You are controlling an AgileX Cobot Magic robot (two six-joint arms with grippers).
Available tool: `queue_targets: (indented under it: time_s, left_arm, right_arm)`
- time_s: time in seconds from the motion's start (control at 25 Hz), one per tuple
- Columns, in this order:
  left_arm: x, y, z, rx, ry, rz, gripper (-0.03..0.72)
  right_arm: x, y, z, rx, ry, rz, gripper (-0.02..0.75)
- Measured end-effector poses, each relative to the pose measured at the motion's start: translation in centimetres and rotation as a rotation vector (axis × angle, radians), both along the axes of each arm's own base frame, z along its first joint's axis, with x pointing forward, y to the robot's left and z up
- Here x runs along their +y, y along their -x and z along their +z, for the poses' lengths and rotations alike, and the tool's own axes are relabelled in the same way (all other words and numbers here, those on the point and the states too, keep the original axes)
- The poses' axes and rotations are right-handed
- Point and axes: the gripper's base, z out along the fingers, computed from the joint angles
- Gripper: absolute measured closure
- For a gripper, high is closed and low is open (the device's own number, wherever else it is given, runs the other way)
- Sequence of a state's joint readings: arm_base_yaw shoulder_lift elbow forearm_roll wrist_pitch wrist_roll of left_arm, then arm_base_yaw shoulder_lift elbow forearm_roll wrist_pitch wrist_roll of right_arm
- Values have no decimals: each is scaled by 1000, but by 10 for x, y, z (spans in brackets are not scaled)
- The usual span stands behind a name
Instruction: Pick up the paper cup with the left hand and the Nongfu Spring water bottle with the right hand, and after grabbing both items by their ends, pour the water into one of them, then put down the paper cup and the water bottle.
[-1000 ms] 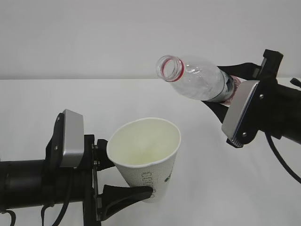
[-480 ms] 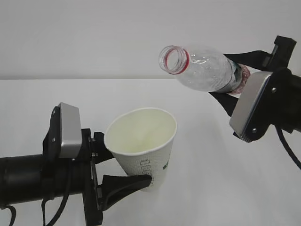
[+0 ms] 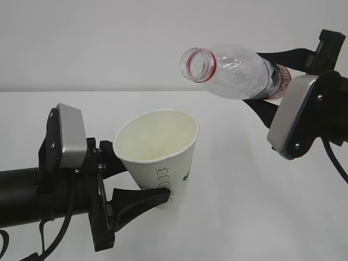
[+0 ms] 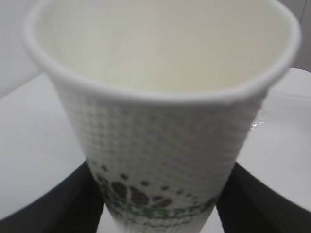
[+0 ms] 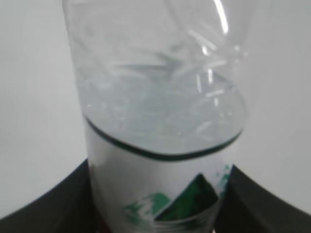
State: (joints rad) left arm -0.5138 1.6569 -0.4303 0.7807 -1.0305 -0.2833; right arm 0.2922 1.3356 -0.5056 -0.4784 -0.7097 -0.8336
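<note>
The left end effector [image 3: 142, 185] reaches in level from the tabletop's left edge, jaws clamped around the paper cup [image 3: 161, 157]. The right end effector [image 3: 266, 81], raised higher, grips the Nongfu Spring water bottle [image 3: 234, 73] by its base end.

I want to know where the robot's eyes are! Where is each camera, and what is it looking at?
Exterior view: in front, slanting down at the table; shows both arms, left claw, right claw.
Left wrist view: on the left arm, facing the paper cup; dark claw fingers show.
Right wrist view: on the right arm, facing the bottle; claw fingers show.
Shared: the exterior view shows both cup and bottle.
</note>
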Motion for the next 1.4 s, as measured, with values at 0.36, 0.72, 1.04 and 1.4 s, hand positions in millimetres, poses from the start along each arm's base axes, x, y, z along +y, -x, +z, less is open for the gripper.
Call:
queue_targets:
  time_s: [0.36,0.72,1.04,1.4]
  left_arm:
    - [2,3,16,-9,42,10,214]
    - [-3,-2,20,23,-1,-21,214]
    - [-7,-8,26,3,-12,-32,216]
    - [-8,-6,25,-10,-33,-68,216]
  right_arm:
    - [1,-1,11,-34,37,17,286]
    - [4,-6,21,-73,58,32,286]
    - [5,-6,23,-92,87,47,286]
    - [5,-6,23,-115,121,51,286]
